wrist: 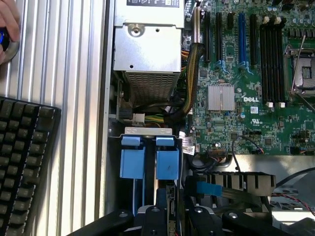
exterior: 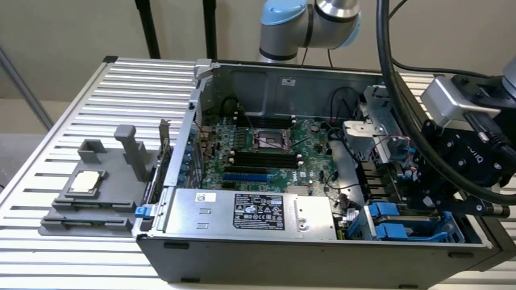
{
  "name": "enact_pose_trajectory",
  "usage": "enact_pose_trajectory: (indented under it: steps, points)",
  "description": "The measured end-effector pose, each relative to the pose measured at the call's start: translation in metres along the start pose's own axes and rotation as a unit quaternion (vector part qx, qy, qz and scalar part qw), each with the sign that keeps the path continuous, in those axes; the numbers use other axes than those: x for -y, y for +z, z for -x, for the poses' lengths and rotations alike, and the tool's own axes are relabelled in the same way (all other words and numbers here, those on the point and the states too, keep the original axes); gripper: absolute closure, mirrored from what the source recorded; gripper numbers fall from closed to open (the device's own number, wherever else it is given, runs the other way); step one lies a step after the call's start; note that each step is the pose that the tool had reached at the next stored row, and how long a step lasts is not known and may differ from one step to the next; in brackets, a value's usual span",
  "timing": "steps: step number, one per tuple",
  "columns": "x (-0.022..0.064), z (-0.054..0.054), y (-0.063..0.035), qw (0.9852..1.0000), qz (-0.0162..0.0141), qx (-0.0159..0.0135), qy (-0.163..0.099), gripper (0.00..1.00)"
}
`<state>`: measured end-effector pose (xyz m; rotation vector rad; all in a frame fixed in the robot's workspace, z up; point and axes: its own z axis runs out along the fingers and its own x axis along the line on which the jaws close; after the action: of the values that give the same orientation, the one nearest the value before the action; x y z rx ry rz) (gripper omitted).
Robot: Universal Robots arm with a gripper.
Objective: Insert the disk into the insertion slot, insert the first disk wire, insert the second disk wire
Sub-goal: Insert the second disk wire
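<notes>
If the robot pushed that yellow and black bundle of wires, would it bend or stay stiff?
The yellow and black bundle of wires would probably bend, since it already curves from the silver metal box toward the green circuit board. It likely springs back somewhat, being sleeved together. It looks light.

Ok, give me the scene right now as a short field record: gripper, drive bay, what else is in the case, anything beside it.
gripper: low inside the open computer case, over the drive bay corner
insertion slot: dark bay with blue plastic tabs, directly below the gripper
disk: cannot tell whether it is seated; blue parts fill the bay
power supply box: silver, labelled, beside the bay
motherboard: exposed, CPU socket empty
grey fixture: on the slatted table, at the exterior view's left
keyboard: on the table outside the case
</notes>
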<state>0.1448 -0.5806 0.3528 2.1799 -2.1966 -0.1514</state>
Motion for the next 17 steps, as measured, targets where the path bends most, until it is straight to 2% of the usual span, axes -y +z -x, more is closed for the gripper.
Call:
enact_pose_trajectory:
  steps: [9, 12, 14, 17]
  points:
    - [-0.0039, 0.001, -0.0397, 1.0000, 0.0000, 0.0001, 0.000, 0.75]
    - [-0.0055, 0.003, -0.0402, 1.0000, -0.0015, 0.0000, 0.000, 0.75]
    - [-0.0068, 0.008, -0.0393, 1.0000, -0.0028, 0.0001, 0.000, 0.75]
    - [-0.0070, 0.018, -0.0385, 1.0000, -0.0033, 0.0000, 0.000, 0.75]
